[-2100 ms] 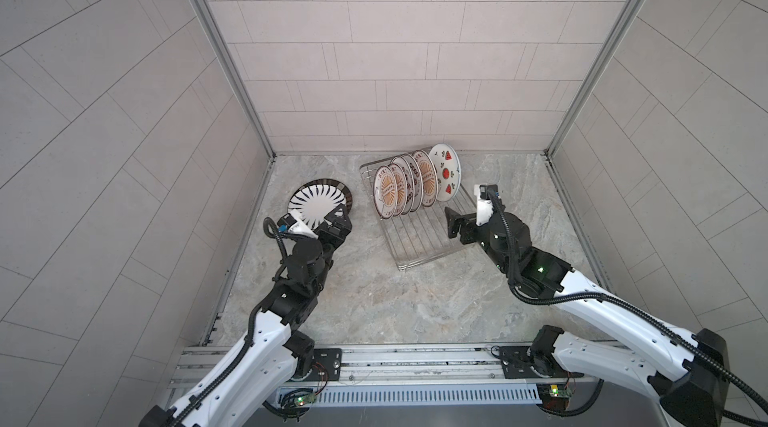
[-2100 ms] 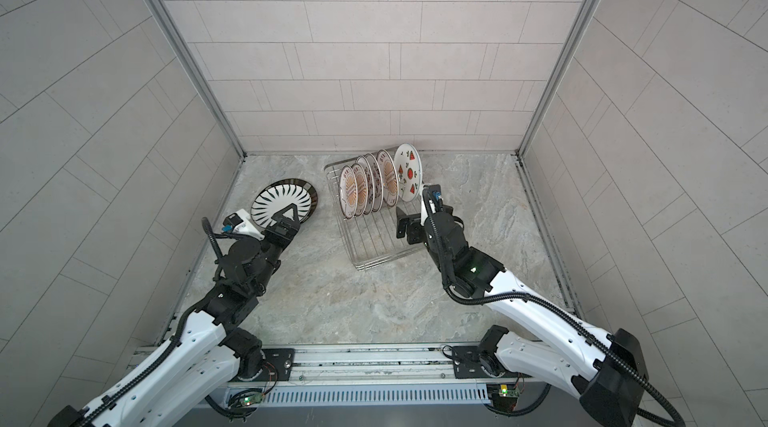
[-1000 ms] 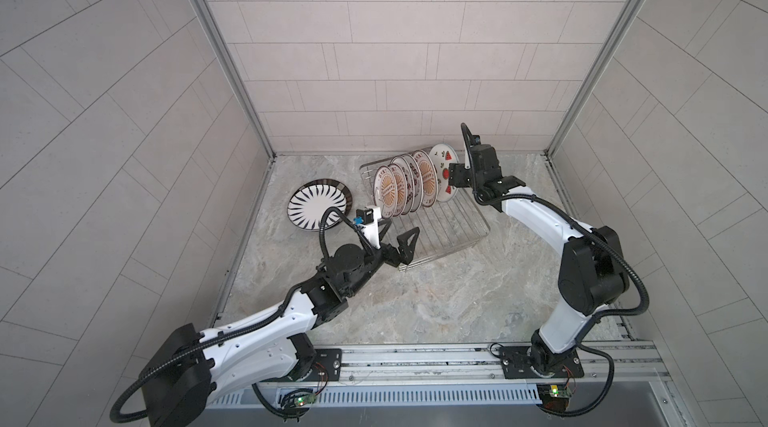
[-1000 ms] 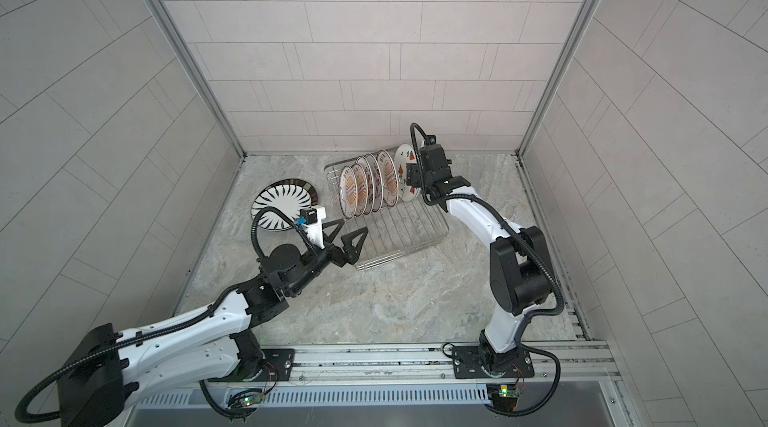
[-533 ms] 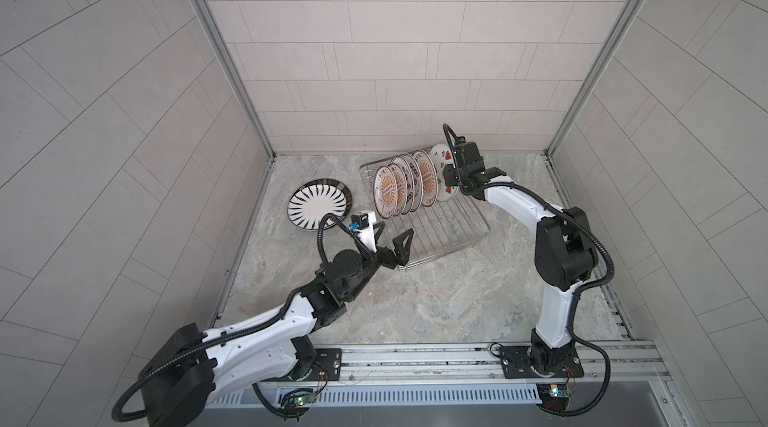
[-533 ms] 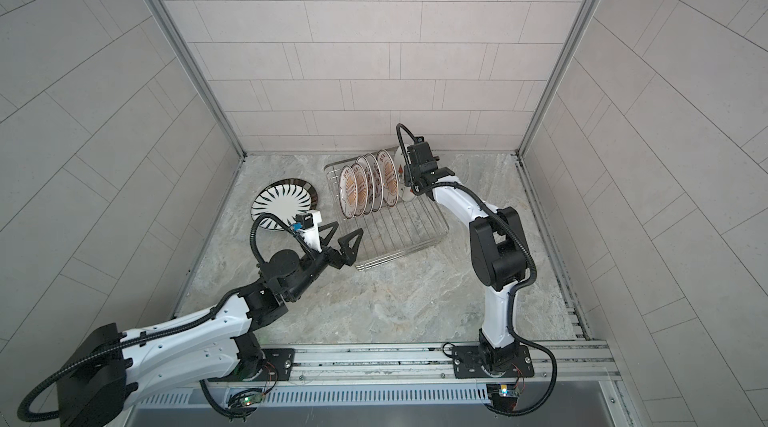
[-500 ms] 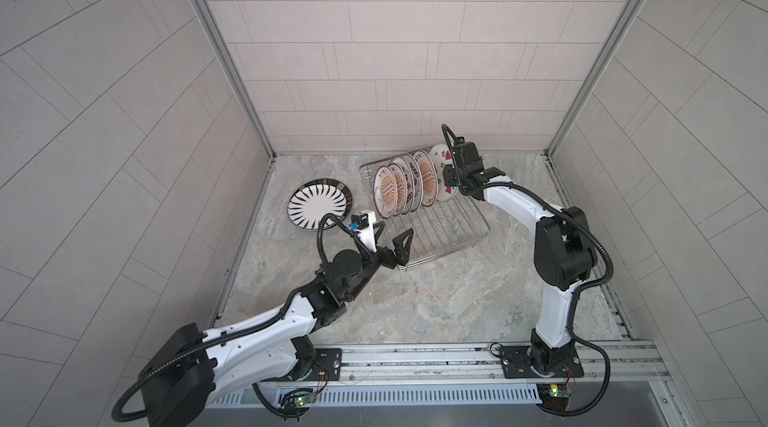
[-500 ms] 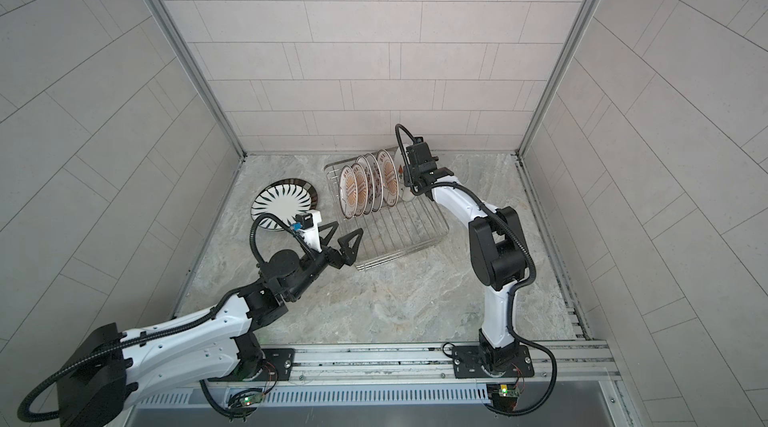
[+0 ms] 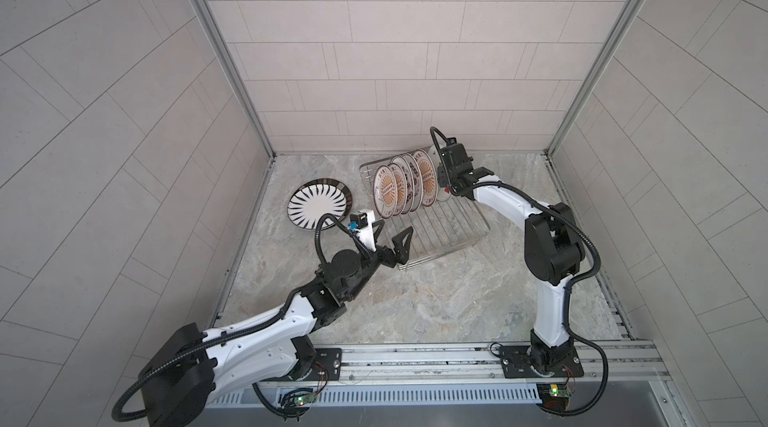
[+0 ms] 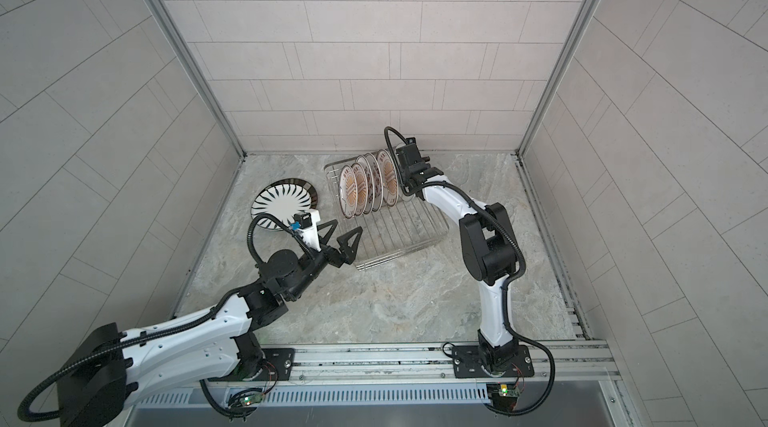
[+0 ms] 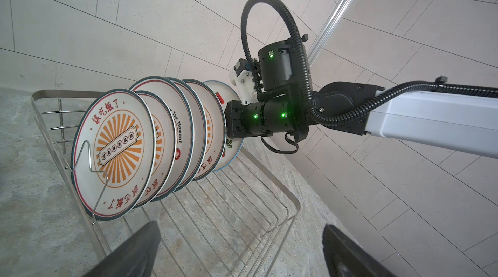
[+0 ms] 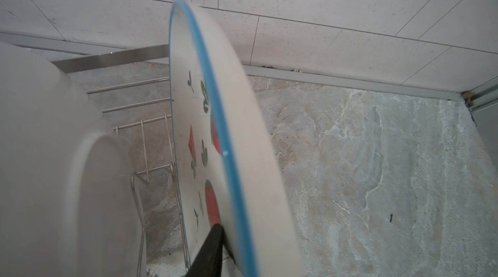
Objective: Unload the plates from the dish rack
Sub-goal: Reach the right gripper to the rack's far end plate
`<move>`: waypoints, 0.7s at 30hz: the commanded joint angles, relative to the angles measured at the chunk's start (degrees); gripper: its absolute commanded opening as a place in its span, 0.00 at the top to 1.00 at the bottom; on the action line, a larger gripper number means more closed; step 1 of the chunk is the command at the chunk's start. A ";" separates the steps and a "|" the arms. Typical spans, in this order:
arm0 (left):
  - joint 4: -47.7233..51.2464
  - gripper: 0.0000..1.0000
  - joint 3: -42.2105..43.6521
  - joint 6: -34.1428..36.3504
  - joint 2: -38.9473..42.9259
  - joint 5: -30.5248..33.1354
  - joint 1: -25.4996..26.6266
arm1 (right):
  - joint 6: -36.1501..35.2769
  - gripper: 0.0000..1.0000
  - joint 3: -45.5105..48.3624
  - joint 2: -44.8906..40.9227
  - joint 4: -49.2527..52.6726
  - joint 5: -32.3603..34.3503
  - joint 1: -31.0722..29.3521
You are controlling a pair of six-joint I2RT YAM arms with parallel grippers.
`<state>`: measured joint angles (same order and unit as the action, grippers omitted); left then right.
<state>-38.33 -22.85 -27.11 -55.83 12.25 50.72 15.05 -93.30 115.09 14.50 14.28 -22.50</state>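
Grey tiled walls (image 9: 395, 50) close around a marble-patterned table (image 9: 436, 300). In both top views the rack (image 9: 451, 226) sits in the upper middle of the frame, a little turned. Its plates (image 9: 395, 192) stand on edge in a tight row at the upper left end of the rack, with the sunburst plate (image 11: 116, 151) in front. A striped plate (image 9: 318, 205) lies flat on top of a dark-rimmed one on the table, left of the rack and apart from it. The watermelon plate (image 12: 242, 140) stands at the right end of the row, and the right gripper (image 9: 444, 188) is at its rim. In the right wrist view one black finger (image 12: 213, 246) lies against the painted face. The second finger is hidden behind the plate, so I cannot tell if the grip is closed. The left gripper (image 9: 390, 240) hovers at the lower left corner of the rack, with its jaws spread wide and nothing between them.
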 commanded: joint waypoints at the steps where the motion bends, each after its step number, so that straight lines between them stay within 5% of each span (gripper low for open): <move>1: -0.96 0.00 -0.25 0.07 0.30 0.46 0.32 | 0.11 0.72 1.16 -0.36 -0.79 1.17 -0.69; 21: -1.84 0.00 -2.02 -0.99 -1.95 1.68 0.28 | -2.30 0.80 9.77 -11.84 -4.53 17.29 -6.03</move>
<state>-38.35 -23.22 -27.57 -58.30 12.12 50.72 14.33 -84.77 108.66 10.04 23.83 -27.92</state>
